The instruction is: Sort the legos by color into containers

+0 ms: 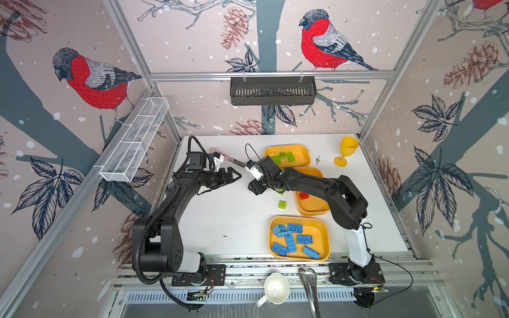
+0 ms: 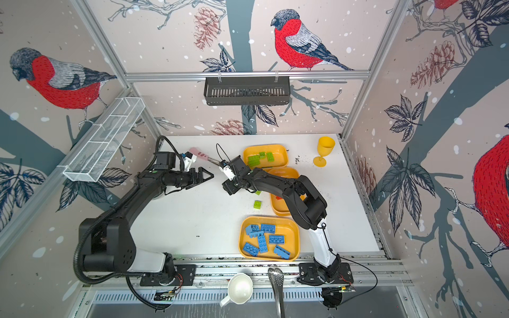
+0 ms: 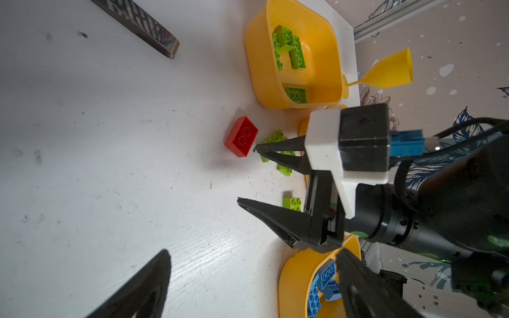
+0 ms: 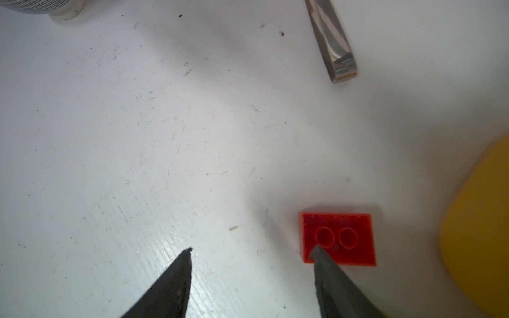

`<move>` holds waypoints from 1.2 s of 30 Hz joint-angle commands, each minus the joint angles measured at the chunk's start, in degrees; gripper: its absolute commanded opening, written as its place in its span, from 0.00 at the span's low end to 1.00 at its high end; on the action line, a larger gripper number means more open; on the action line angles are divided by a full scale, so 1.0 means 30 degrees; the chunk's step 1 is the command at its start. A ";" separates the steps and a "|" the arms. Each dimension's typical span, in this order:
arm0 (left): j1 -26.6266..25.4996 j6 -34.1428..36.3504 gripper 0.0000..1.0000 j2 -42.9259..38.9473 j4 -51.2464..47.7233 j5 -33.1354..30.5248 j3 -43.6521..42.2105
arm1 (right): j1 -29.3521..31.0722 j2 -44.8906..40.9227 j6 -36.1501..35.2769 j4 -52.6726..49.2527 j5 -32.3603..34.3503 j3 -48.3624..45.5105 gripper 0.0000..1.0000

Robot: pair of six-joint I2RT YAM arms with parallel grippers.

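Step in hand: picking the loose red brick (image 4: 347, 234) off the tabletop (image 1: 220, 214), where it lies flat just left of the middle tray (image 1: 316, 213). Right tool (image 4: 253, 249) is spread and empty, with one finger (image 4: 329, 278) over the brick and the other off to the side, so it isn't straddling. Next move needs a sideways shift to centre, then lower, close, and carry right into that tray with the other reds. Left tool (image 1: 237, 176) is spread wide and idle. A green brick (image 1: 282, 204) is also loose.

Blue legos (image 1: 294, 228) lie in 1 tray (image 1: 320, 230); red lego (image 3: 241, 140) lies outside.
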 commanded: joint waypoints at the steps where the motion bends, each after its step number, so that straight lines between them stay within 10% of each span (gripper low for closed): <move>1: 0.0413 0.0919 0.93 -0.0311 -0.0926 -0.0032 0.0254 | -0.0310 0.0013 -0.2170 -0.1246 0.0739 0.0343 0.71; 9: 0.1303 0.1536 0.93 -0.0885 -0.1715 -0.0222 0.0196 | -0.1268 0.1278 0.0236 -0.2845 -0.0323 0.2623 0.73; 22: 0.1643 0.0438 0.93 -0.0512 -0.0350 -0.0674 0.0300 | 0.0403 0.0986 1.5330 -0.3783 0.4201 0.2407 0.75; 36: 0.1628 0.0177 0.93 -0.0065 0.0499 -0.0348 0.0371 | 0.0490 0.4080 1.7412 -0.4464 0.5773 0.5344 0.71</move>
